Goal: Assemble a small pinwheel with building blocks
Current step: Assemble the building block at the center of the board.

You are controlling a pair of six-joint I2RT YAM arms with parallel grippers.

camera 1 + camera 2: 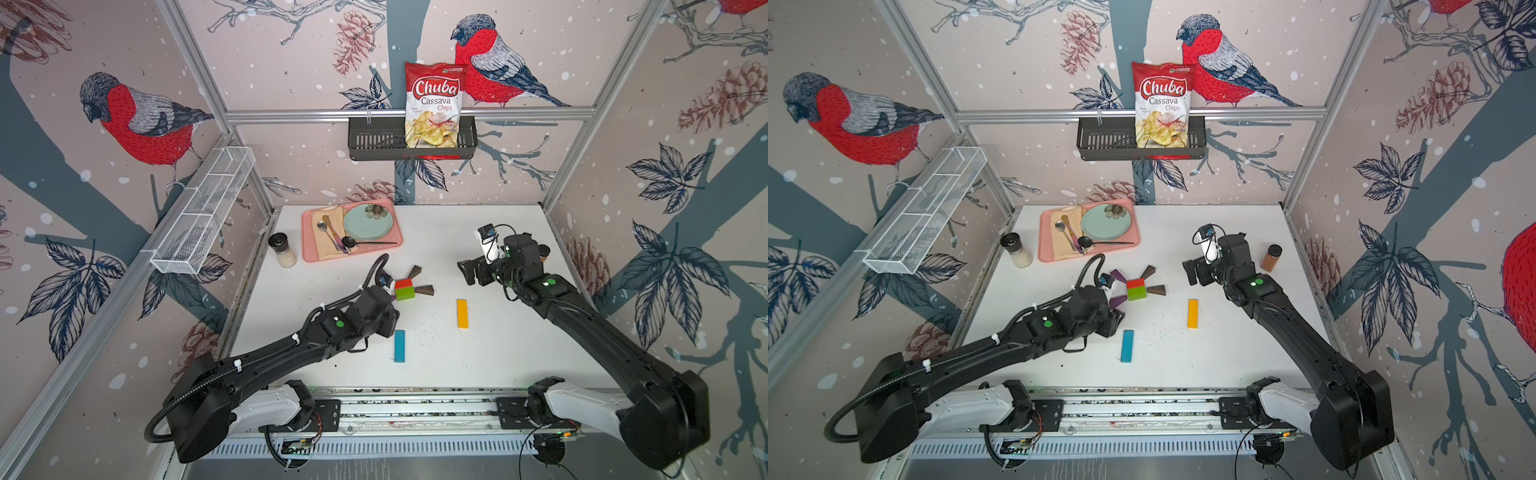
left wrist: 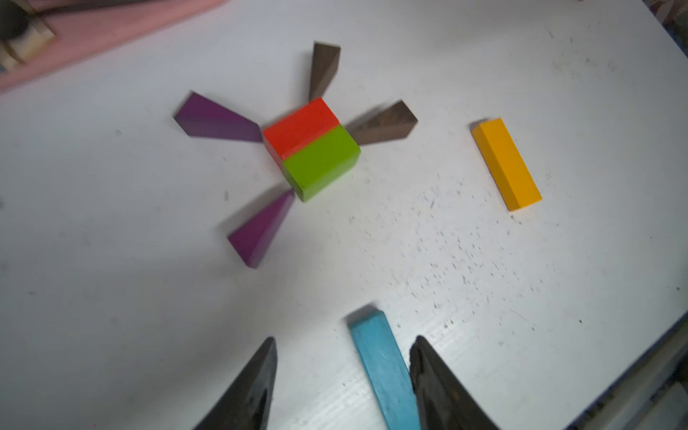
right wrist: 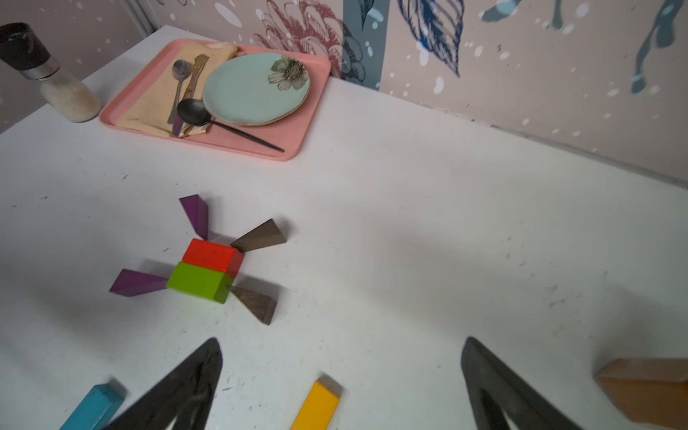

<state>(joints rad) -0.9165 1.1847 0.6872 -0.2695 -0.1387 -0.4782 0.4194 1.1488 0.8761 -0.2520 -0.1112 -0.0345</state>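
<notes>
Left fingers (image 2: 257, 383): dark, tapered to points, spread low over the worktop (image 1: 478, 353). The blue bar (image 2: 383, 372) lies below them, clear of both fingers, so it is not pinched.
Right fingers (image 3: 186, 383): the same dark wedge shape, spread wide with nothing gripped, at the worktop's right side.
Blue bar: long painted stick lying flat; its outline is blurred in the left wrist view.
Yellow bar (image 2: 506, 163): long, square-edged and glossy, lying flat between the two arms and well apart from the blue bar.
Pinwheel (image 1: 405, 289): flat near the worktop's middle, just beyond the left fingers; neither bar is joined to it.
Hub: red cuboid (image 2: 301, 124) and green cuboid (image 2: 322, 160), side by side and touching, smooth paint.
Blades: purple wedges (image 2: 216, 121) (image 2: 260, 231) and dark brown wedges (image 2: 324, 69) (image 2: 385, 124) with visible grain, narrow tips at the hub's corners.
Worktop: white, matte, flecked with dark specks near the bars.
Far side: pink tray (image 3: 298, 126) holding a pale green plate (image 3: 253, 89); a glass grinder (image 3: 63, 85) stands beside it.
</notes>
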